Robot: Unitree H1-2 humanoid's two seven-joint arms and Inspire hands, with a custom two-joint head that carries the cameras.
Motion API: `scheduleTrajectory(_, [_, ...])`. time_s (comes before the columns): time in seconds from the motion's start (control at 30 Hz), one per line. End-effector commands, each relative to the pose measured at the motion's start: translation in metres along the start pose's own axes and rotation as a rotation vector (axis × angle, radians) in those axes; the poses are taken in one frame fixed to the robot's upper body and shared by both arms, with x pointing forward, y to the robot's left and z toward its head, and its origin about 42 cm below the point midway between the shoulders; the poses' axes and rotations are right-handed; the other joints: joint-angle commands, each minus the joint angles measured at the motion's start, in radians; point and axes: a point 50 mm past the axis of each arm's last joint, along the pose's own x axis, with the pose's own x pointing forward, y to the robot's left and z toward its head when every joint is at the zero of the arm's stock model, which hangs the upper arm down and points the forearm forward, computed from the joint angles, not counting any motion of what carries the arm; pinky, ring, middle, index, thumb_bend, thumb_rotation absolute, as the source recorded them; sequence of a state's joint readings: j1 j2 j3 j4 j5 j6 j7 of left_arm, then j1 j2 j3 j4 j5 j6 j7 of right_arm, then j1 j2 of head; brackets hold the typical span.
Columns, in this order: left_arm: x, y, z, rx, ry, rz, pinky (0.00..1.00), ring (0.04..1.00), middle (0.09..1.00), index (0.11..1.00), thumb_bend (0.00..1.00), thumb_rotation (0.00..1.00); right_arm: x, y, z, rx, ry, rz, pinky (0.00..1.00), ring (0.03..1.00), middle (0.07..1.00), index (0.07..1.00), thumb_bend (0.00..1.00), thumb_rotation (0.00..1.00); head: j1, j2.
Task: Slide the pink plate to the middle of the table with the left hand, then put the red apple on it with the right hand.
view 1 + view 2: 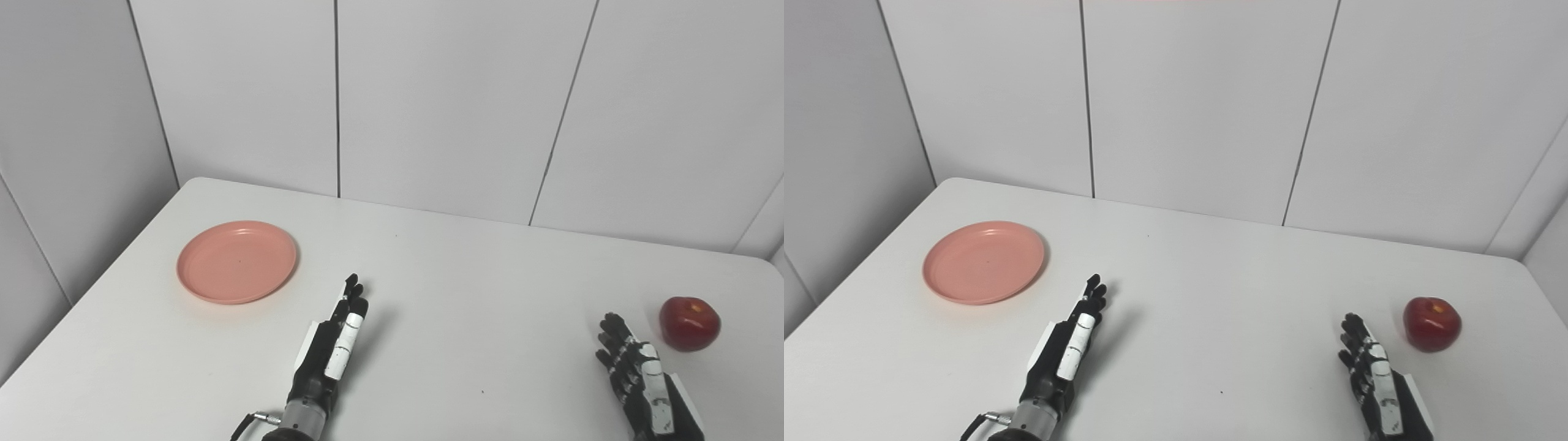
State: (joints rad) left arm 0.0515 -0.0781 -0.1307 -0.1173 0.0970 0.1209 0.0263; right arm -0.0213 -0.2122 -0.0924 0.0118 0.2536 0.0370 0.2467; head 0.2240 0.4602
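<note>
Robot hand (334,343) open over white table (465,275), grey-panelled walls (453,104).

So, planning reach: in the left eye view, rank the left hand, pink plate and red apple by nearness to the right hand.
1. Red apple, just right of the right hand.
2. Left hand, mid-table.
3. Pink plate, far left.
</note>
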Motion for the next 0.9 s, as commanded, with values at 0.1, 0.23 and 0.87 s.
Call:
scheduleTrajectory(0.1, [-0.004, -0.016, -0.007, -0.002, 0.018, -0.011, 1.00, 1.000, 1.000, 1.000, 0.66, 1.00, -0.008, -0.019, -0.011, -0.024, 0.021, -0.045, 1.00, 1.000, 0.980, 0.965, 0.81, 1.00, 0.032, -0.018])
scheduleTrajectory(0.23, [-0.002, -0.021, -0.010, 0.003, 0.021, -0.013, 1.00, 1.000, 1.000, 1.000, 0.66, 1.00, -0.009, -0.022, -0.013, -0.017, 0.025, -0.044, 1.00, 1.000, 0.991, 0.980, 0.80, 1.00, 0.067, -0.039])
scheduleTrajectory(0.87, [0.003, -0.031, -0.022, 0.037, 0.031, -0.025, 1.00, 1.000, 1.000, 1.000, 0.63, 1.00, -0.005, -0.031, -0.023, 0.005, 0.042, -0.040, 1.00, 1.000, 0.988, 0.983, 0.83, 1.00, 0.102, -0.101])
